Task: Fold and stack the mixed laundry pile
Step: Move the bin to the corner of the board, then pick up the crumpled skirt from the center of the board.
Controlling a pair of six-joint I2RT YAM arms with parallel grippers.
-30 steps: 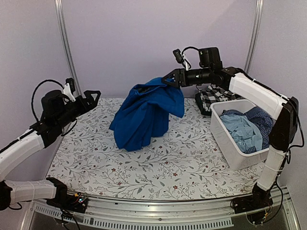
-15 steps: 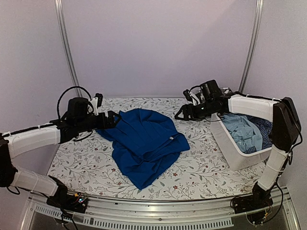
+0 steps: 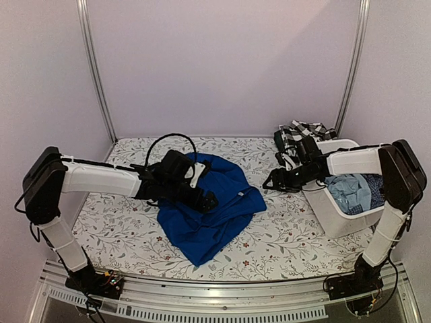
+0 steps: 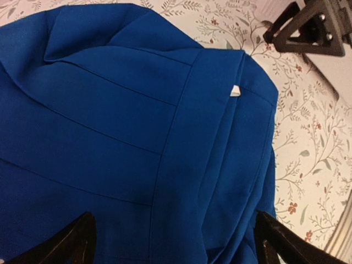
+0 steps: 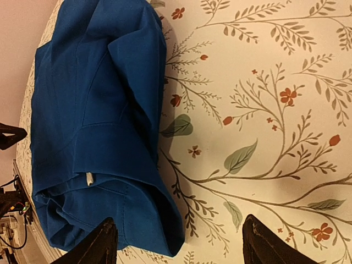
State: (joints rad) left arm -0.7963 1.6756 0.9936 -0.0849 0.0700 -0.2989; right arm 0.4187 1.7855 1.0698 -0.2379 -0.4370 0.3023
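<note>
The royal blue garment (image 3: 202, 232) lies crumpled on the flower-patterned worktop (image 3: 114, 229), its nearest corner pointing at the front edge. The left pincer (image 3: 206, 200) hangs over the middle of the cloth, spread wide and grasping nothing. Blue fabric fills the space beneath and ahead of it, with a small white label (image 4: 235, 91) ahead and to its right. The right pincer (image 3: 272, 183) is released too, empty above bare worktop, with the garment's edge just to its left. To the right of that pincer stands the white tub (image 3: 323, 215), holding a pale blue garment (image 3: 347, 195) and a dark blue checked one (image 3: 376, 185). Farther back, by the tub's far rim, a black-and-white plaid garment (image 3: 296, 134) is heaped.
</note>
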